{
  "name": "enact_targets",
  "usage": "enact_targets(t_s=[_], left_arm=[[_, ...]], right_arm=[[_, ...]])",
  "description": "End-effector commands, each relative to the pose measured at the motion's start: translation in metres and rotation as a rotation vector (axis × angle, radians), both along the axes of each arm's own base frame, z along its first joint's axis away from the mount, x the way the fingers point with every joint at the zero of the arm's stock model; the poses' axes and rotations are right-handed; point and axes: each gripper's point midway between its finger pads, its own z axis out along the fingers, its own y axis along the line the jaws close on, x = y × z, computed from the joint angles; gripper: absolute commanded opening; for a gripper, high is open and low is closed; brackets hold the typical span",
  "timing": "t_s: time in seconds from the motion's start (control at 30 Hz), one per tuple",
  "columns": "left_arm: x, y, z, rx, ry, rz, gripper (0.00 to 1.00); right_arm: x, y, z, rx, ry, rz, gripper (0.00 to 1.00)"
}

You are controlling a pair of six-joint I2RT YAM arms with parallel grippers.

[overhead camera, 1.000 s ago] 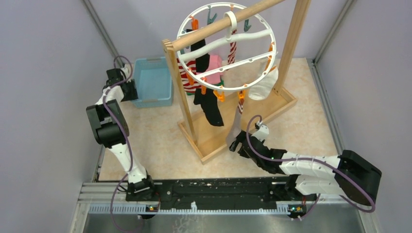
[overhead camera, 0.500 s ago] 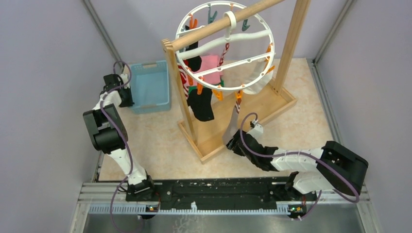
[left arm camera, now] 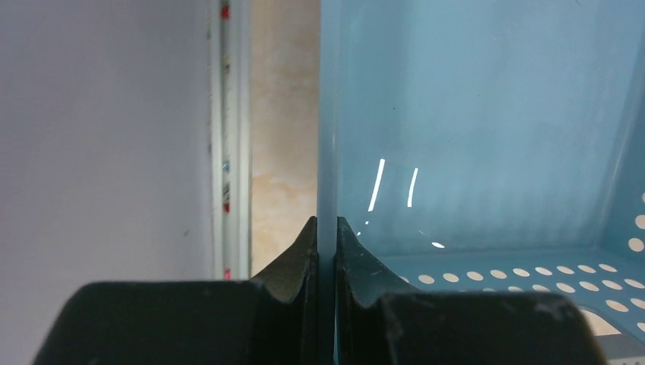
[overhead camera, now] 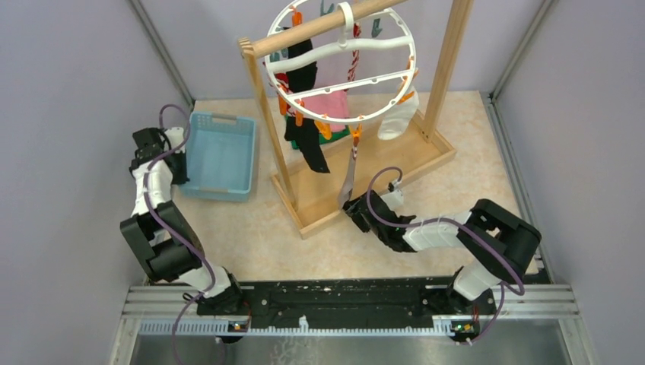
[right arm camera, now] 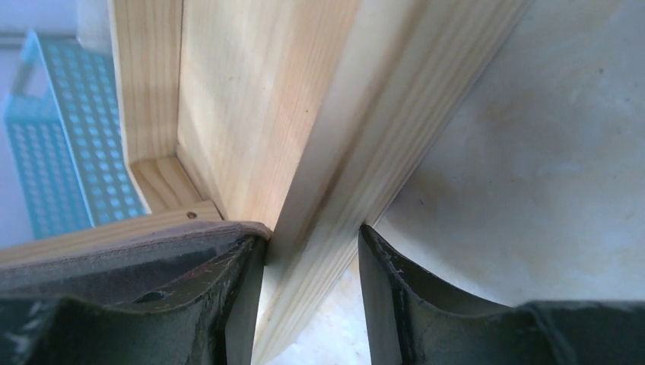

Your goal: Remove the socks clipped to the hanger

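Note:
The white ring hanger [overhead camera: 388, 42] hangs by its hook from the rod of the wooden stand [overhead camera: 395, 171]. Clipped to it are a black sock [overhead camera: 308, 148], a pink sock [overhead camera: 332, 106], a white sock [overhead camera: 395, 122] and a long grey sock [overhead camera: 347, 179]; a red-and-white striped one is partly hidden behind the ring. My right gripper [overhead camera: 354, 208] is shut on the front rail [right arm camera: 357, 152] of the stand's base, one finger on each side [right arm camera: 312, 255]. My left gripper [overhead camera: 179, 158] is shut on the left wall of the blue basket [overhead camera: 228, 119], pinching it [left arm camera: 327, 232].
The basket [left arm camera: 471, 114] looks empty inside and sits on the beige floor left of the stand. A grey wall with a metal rail [left arm camera: 228, 152] runs close along the basket's left side. The basket also shows in the right wrist view [right arm camera: 76, 129].
The stand with its hanger and socks has slid left and away, the right gripper moving with its base. The left gripper has dragged the basket left and nearer.

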Motion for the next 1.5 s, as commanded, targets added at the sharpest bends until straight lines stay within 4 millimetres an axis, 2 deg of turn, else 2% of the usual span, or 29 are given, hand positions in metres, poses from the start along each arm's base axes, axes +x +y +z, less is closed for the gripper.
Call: enact_targets(t_s=[0.0,0.13,0.2,0.33,0.4,0.43,0.5,0.57,0.7,0.73,0.83,0.93,1.13,1.23,1.33,1.47], left_arm=[[-0.013,0.014,0.039,0.037,-0.037,-0.028,0.0],[-0.025,0.007,0.046,0.06,-0.027,-0.122,0.0],[-0.031,0.003,0.048,0.063,-0.022,-0.153,0.0],[-0.043,-0.005,0.056,0.028,-0.026,-0.193,0.0],[-0.051,-0.01,0.061,0.018,-0.016,-0.228,0.0],[-0.055,-0.012,0.063,0.028,-0.011,-0.25,0.0],[-0.062,-0.01,0.066,0.081,0.002,-0.29,0.0],[-0.069,-0.003,0.072,0.151,0.01,-0.314,0.0],[-0.08,-0.004,0.091,0.225,0.018,-0.412,0.0],[-0.083,-0.007,0.095,0.237,0.025,-0.454,0.0],[-0.096,-0.016,0.101,0.271,0.068,-0.576,0.0],[-0.116,-0.022,0.097,0.282,0.16,-0.68,0.0],[-0.145,-0.047,0.095,0.306,0.22,-0.946,0.0],[-0.149,-0.06,0.096,0.384,0.173,-1.072,0.0],[-0.15,-0.081,0.096,0.452,0.08,-1.201,0.0],[-0.146,-0.107,0.092,0.453,-0.044,-1.3,0.0]], right_arm=[[0.018,-0.025,-0.023,0.071,0.109,-0.286,0.0],[0.032,-0.018,0.002,0.128,0.052,-0.366,0.0],[0.044,-0.007,0.017,0.133,0.017,-0.381,0.0],[0.064,0.009,0.03,0.12,-0.045,-0.378,0.0],[0.065,0.013,0.035,0.058,-0.071,-0.327,0.0],[0.063,0.013,0.038,0.027,-0.084,-0.3,0.07],[0.05,0.01,0.045,-0.031,-0.126,-0.248,0.34],[0.035,0.003,0.052,-0.075,-0.16,-0.195,0.54],[0.009,-0.008,0.066,-0.162,-0.2,-0.091,0.75],[0.003,-0.008,0.074,-0.171,-0.217,-0.063,0.84],[-0.012,-0.01,0.084,-0.2,-0.242,0.019,0.94],[-0.026,-0.015,0.095,-0.22,-0.261,0.096,0.98],[-0.041,-0.016,0.11,-0.251,-0.307,0.185,0.99],[-0.054,-0.008,0.115,-0.26,-0.346,0.259,0.99],[-0.067,0.007,0.123,-0.267,-0.411,0.351,0.99],[-0.086,0.029,0.138,-0.265,-0.486,0.451,0.99]])
